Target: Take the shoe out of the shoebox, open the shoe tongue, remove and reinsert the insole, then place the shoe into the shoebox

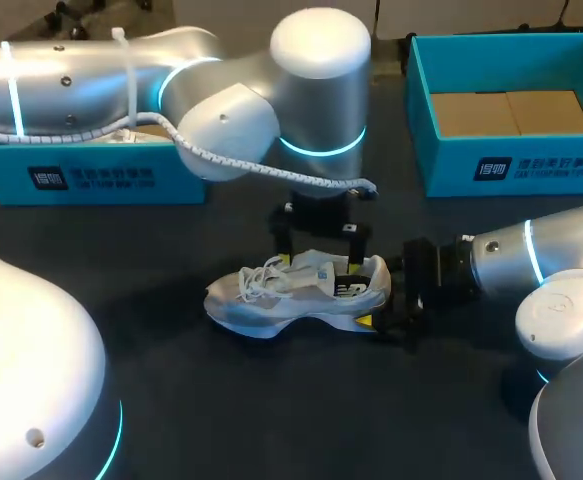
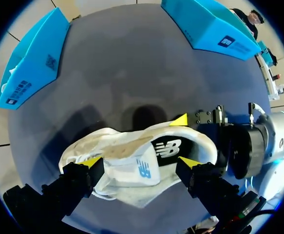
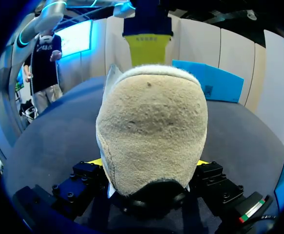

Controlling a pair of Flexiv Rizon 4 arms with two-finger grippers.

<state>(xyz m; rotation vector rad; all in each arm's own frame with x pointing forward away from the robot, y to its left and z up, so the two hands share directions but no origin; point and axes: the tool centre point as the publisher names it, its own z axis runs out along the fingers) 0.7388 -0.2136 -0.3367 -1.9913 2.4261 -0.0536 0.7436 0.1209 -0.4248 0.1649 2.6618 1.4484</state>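
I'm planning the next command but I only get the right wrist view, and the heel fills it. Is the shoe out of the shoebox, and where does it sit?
Observer: Yes. The shoe stands on its sole on the table, outside the shoebox, toe pointing away from the right arm.
Operator: Where is the left arm?
Observer: The left arm hangs over the shoe, jaws apart: one by the laces, one by the heel collar.
Operator: And the shoebox?
Observer: It stands open at the table's far right, cardboard floor showing.
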